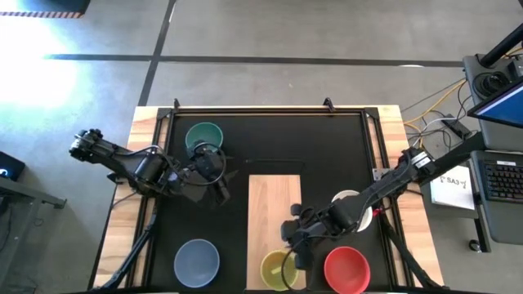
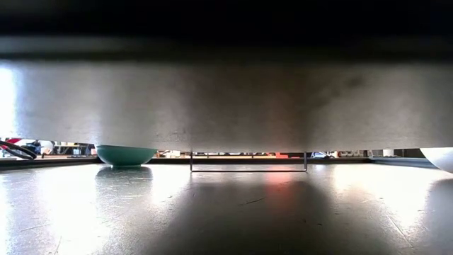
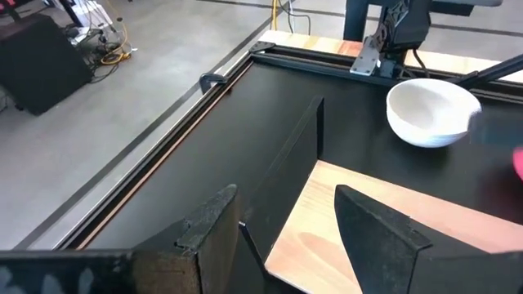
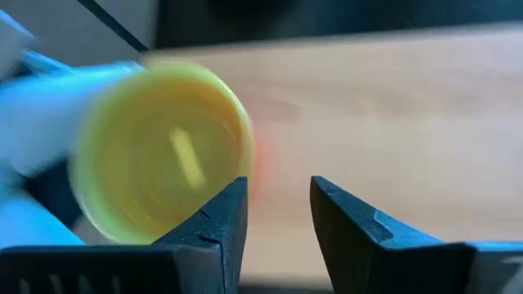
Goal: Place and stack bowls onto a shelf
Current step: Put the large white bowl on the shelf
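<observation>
Bowls here look light, stiff, slick plastic; we judge the thin rim the best hold. Yellow bowl sits at the shelf's near end, right gripper parted just beside it, holding nothing. Left gripper hangs spread and empty at the shelf's far left edge.

shelf: on the table's middle, reaching its near edge
yellow bowl: on the shelf's near end
red bowl: just right of the shelf's near end
white bowl: right of the shelf
grey-blue bowl: left of the shelf's near end
teal bowl: left of the shelf, beyond its far end
</observation>
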